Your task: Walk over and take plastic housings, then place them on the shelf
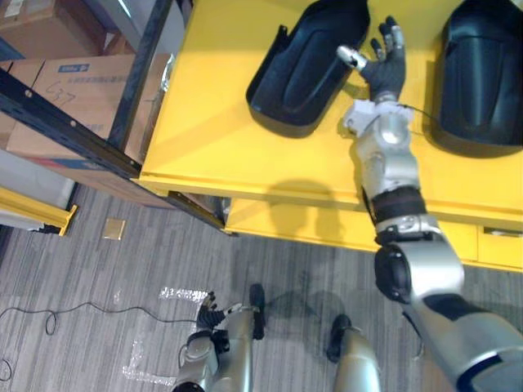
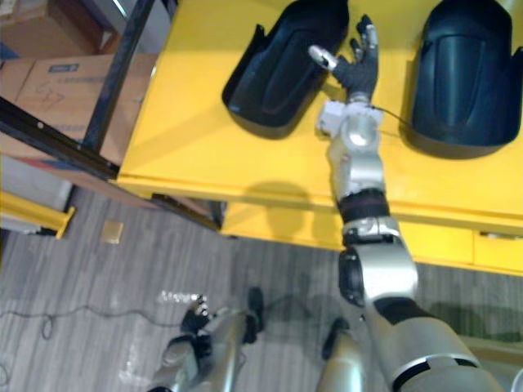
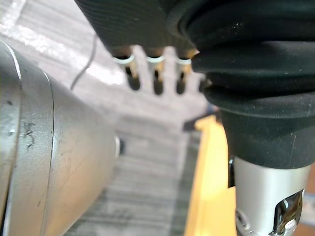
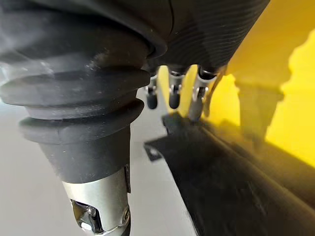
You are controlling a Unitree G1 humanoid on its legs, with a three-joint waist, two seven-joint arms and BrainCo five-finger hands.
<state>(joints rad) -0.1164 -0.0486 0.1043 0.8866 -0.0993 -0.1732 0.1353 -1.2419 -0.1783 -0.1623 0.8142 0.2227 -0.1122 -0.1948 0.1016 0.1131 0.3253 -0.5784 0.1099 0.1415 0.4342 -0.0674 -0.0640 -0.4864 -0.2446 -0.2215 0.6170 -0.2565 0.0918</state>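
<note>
The right hand (image 1: 384, 67) was spread open, holding nothing, right at the three o'clock rim of one black housing (image 1: 298, 69) on the yellow table (image 1: 212, 131). A second housing (image 1: 482, 73) lay beyond it, toward three o'clock. To my eye, the thumb ought to hook inside that rim and the fingers close outside before any lift, since the shell looked smooth and lopsided. The left hand (image 1: 208, 314) hung slack at seven o'clock.
</note>
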